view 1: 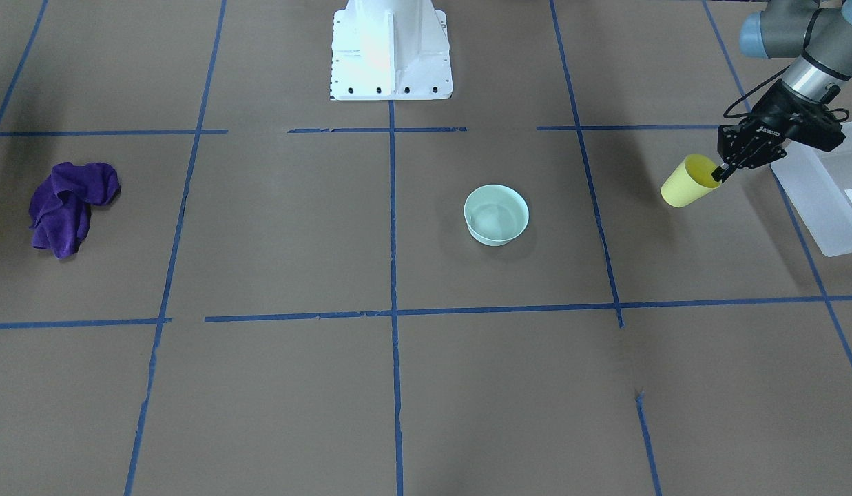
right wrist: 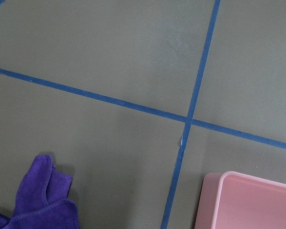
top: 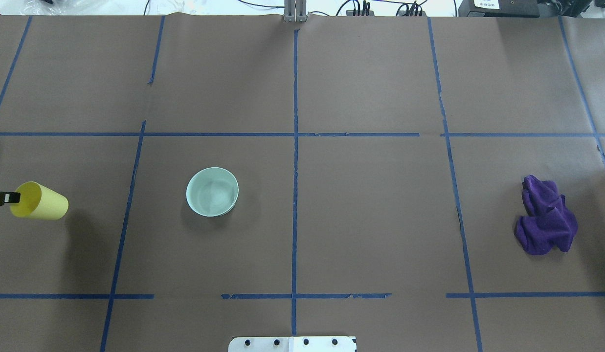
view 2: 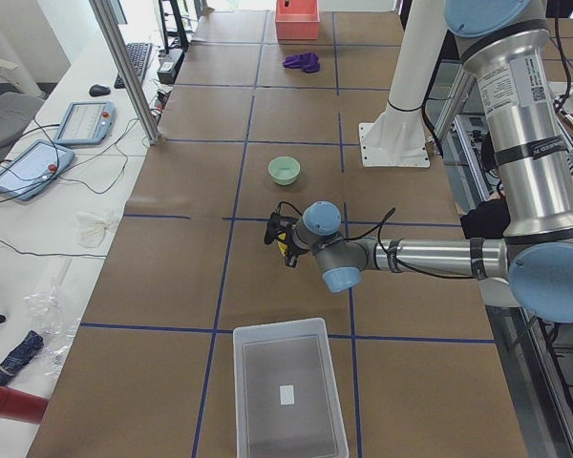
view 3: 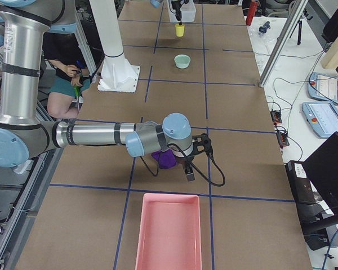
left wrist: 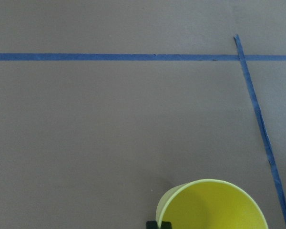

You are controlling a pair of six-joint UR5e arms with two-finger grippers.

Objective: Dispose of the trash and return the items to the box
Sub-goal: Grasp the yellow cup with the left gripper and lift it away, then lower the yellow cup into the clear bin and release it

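My left gripper is shut on the rim of the yellow cup. It holds the cup tilted on its side a little above the table, just beside the frosted-white box. The cup also shows in the overhead view and the left wrist view. The mint-green bowl stands upright near the table's middle. My right gripper hangs over the purple cloth at the other end. It shows only in the exterior right view, and it is open.
A crumpled purple cloth lies on the robot's right side. A pink tray stands at that end of the table. The white robot base is at the near middle. Blue tape lines mark the brown tabletop.
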